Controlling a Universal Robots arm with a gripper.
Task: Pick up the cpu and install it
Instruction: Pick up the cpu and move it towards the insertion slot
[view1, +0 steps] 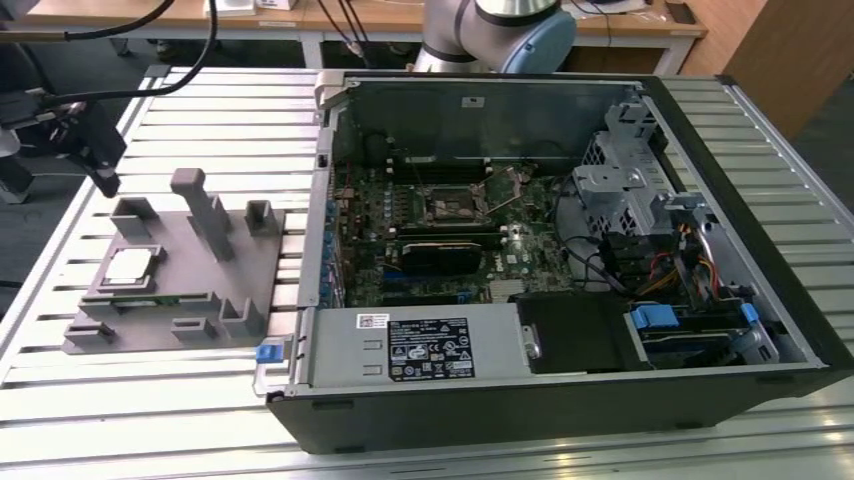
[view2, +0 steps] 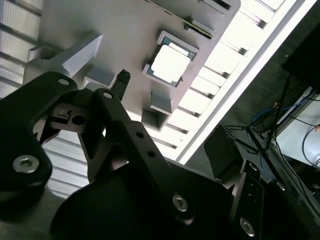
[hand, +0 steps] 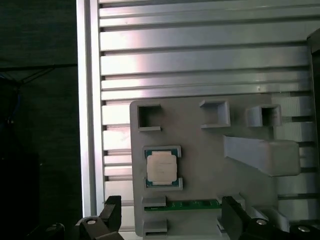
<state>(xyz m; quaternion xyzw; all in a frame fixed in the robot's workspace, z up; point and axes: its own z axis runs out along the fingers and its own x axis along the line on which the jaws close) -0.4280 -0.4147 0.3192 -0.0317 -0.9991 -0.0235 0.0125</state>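
end effector (hand: 171, 216) spread wide, holding nothing, near the grey fixture (hand: 210, 145) — cpu (hand: 161, 168) lies flat in its pocket there, just beside the green memory stick (hand: 182, 204). pick looks best centred on the chip, fingers (hand: 112, 217) square to its edges, clear of pocket walls.

Gripper (hand: 172, 216), jaws spread wide, empty, pointing down.

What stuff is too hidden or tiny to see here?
cpu underside: faces down into the fixture, in both wrist views.
Memory stick: first wrist view, just a green edge; fixture clips cover the rest.
Socket: exterior view, too small to tell if it's open.
Arm: exterior view, cut off by the top edge.
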